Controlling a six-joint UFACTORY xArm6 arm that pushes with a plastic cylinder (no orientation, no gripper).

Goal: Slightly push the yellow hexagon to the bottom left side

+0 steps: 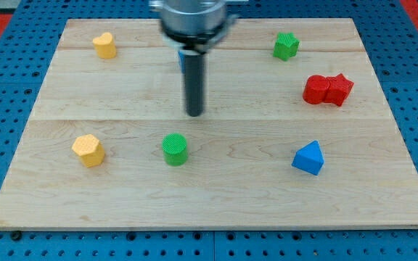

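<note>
My tip [194, 113] stands mid-counter, well apart from the yellow plastic hexagon block [88, 150] near the pale wooden counter's [369, 196] bottom-left corner. There is no claw, only a rod. This looks like the approach step: next I must get up-right of the hexagon and nudge it gently. Counted: two yellow blocks, the other heart-shaped [104, 45], two green [174, 148] [285, 46], two touching red [328, 90], two blue [308, 158].

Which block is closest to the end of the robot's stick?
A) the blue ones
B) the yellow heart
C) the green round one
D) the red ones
C: my tip sits just above the green cylinder, a bit toward the view's right, not touching it; the other blocks lie farther off.
</note>
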